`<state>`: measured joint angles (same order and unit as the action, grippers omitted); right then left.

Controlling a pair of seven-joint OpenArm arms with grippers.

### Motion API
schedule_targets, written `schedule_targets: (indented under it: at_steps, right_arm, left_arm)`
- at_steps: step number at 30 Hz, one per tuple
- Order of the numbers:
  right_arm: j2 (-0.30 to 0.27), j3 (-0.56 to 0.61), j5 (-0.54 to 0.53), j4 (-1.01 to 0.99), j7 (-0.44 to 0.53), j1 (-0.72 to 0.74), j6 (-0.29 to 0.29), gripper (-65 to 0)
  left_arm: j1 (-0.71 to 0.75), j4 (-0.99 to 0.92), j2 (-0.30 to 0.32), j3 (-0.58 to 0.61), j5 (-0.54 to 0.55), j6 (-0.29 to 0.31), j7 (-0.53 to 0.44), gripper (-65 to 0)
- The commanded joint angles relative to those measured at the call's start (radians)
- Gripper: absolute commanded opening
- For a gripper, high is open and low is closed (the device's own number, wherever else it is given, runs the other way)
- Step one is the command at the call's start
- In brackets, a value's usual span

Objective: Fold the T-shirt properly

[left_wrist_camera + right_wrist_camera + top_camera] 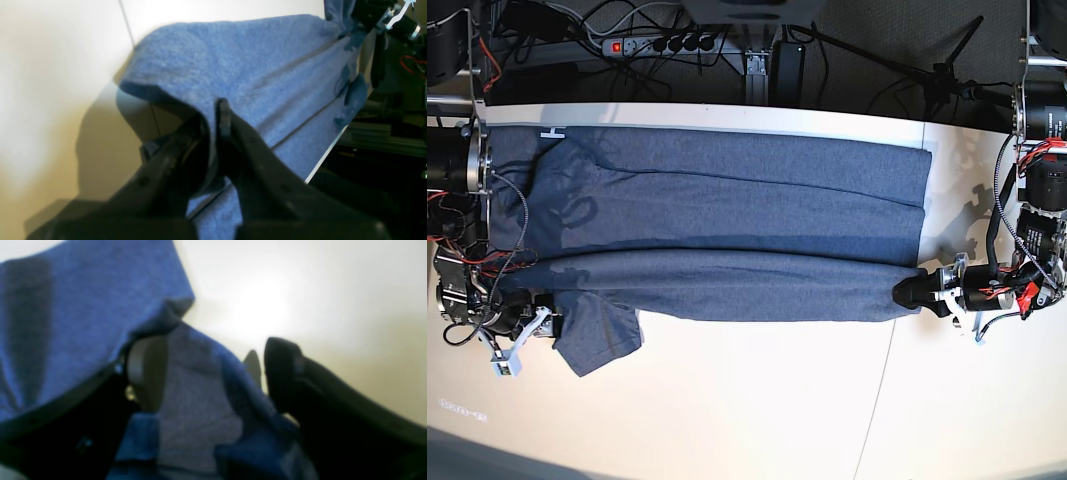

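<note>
Across the white desk [757, 410] lies the heathered blue-grey cotton T-shirt [727, 230], one long edge already folded inward. Left pincer [213, 126] pinches the hem; right pincer [213, 373] stands wide around sleeve-end fabric. Further lengthwise and crosswise folds seemingly remain.

Blurred right-wrist view; T-shirt [83, 306] cropped.

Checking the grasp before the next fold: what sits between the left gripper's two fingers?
In the left wrist view, the left gripper has an edge of the T-shirt pinched between its fingers; nothing else lies there.
</note>
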<state>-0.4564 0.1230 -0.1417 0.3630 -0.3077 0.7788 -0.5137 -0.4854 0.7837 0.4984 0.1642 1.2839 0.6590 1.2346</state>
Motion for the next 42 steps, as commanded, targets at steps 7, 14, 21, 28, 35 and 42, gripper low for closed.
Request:
schedule_targets:
  at_steps: [7, 14, 21, 28, 35, 42]
  right_arm:
    - [-0.008, -0.002, -0.065, 0.041, 0.015, 0.035, -0.004, -20.7]
    - [0.012, -0.002, -0.070, 0.050, 0.016, 0.035, -0.008, -20.7]
    - [0.028, -0.002, 0.049, 0.049, 0.042, 0.029, -0.007, -20.7]
    - [0.042, -0.002, 0.082, 0.015, 0.042, 0.021, -0.009, -20.7]
    - [0.101, -0.002, 0.082, -0.003, 0.042, 0.021, -0.037, -20.7]
    - [0.124, -0.002, 0.083, -0.003, 0.019, 0.021, -0.037, -20.7]
  left_arm:
    - [-0.030, 0.017, 0.018, -0.006, 0.021, 0.039, -0.003, -65.0]
    - [-0.030, 0.017, 0.018, -0.006, 0.021, 0.039, -0.003, -65.0]
    - [-0.030, 0.017, 0.018, -0.006, 0.021, 0.039, -0.003, -65.0]
    - [-0.030, 0.017, 0.017, -0.006, 0.022, 0.039, -0.004, -65.0]
    - [-0.030, 0.017, 0.017, -0.006, 0.023, 0.039, -0.004, -65.0]
    - [-0.030, 0.017, 0.018, -0.006, 0.022, 0.039, -0.003, -65.0]
